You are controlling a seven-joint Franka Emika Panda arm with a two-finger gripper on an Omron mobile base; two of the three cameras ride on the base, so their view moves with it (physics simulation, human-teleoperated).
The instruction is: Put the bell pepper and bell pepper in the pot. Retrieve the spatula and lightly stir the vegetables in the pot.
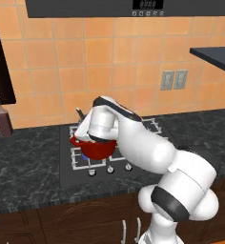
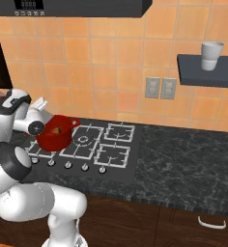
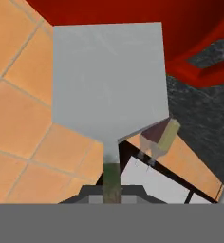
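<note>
The white arm rises from the lower right of the left base view, bends at a bulky dark-banded elbow and reaches forward and left, its wrist hanging over the pot [image 1: 96,147] at the frame's centre. In the right base view the same arm folds up the left edge, the hand beside the pot [image 2: 55,133] on the front-left burner of the stove [image 2: 104,149].

The claw [image 3: 112,190] is closed tight on the thin, dark olive-green handle of the spatula [image 3: 109,80], whose flat, pale grey-white, squarish blade stands straight out from the fingertips in the middle of the hand view. Behind the blade, the pot's glossy red wall curves across the upper right of that view (one small loop handle juts out there). In the right base view the blade [image 2: 40,103] shows as a pale sliver at the left, above and just left of the pot's rim.

Inside the pot a small red-orange bell pepper [image 2: 61,129] with a dark top is just discernible.

The table [image 2: 183,154] is dark, veined stone; the wall is smooth orange tile. A dark brown bottle [image 1: 4,121] stands at the far left of the left base view.
</note>
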